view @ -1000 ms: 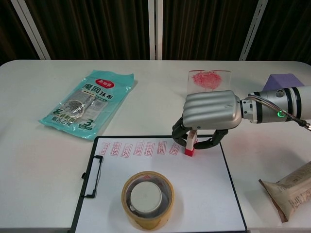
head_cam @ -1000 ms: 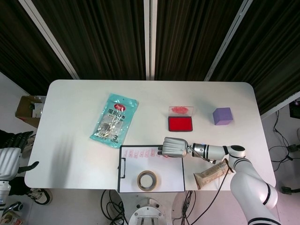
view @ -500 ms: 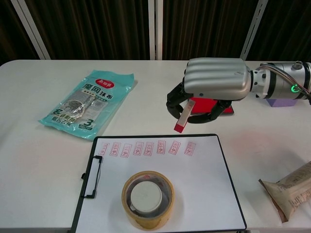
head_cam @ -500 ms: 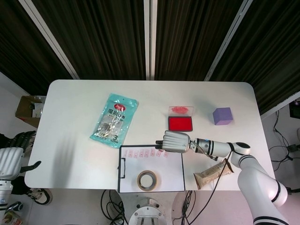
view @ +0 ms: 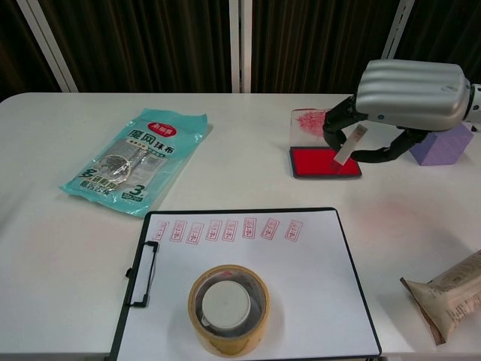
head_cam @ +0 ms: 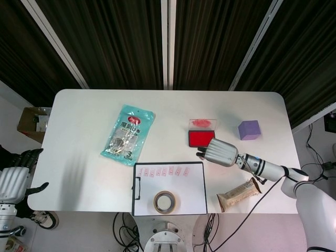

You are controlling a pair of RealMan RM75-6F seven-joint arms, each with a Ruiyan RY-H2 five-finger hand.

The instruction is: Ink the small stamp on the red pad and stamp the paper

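My right hand (view: 406,94) (head_cam: 219,151) hovers in front of the red ink pad (view: 325,162) (head_cam: 201,138), pinching the small stamp (view: 347,147) tilted, its red tip well above the table. The paper (view: 248,282) (head_cam: 170,190) on the black clipboard carries a row of several red stamp marks (view: 225,229) along its top. A roll of tape (view: 228,307) (head_cam: 165,201) lies on the paper's lower middle. My left hand (head_cam: 14,181) hangs off the table's left edge, fingers apart and holding nothing.
A teal packet (view: 135,161) lies at the left. The pad's clear lid (view: 316,122), smeared red, sits behind the pad. A purple cube (view: 443,147) stands to the right and a snack bar wrapper (view: 447,297) lies at the front right.
My right hand lifted the stamp off the paper, leaving a new mark at the row's right end, and carried it up and to the right, in front of the ink pad.
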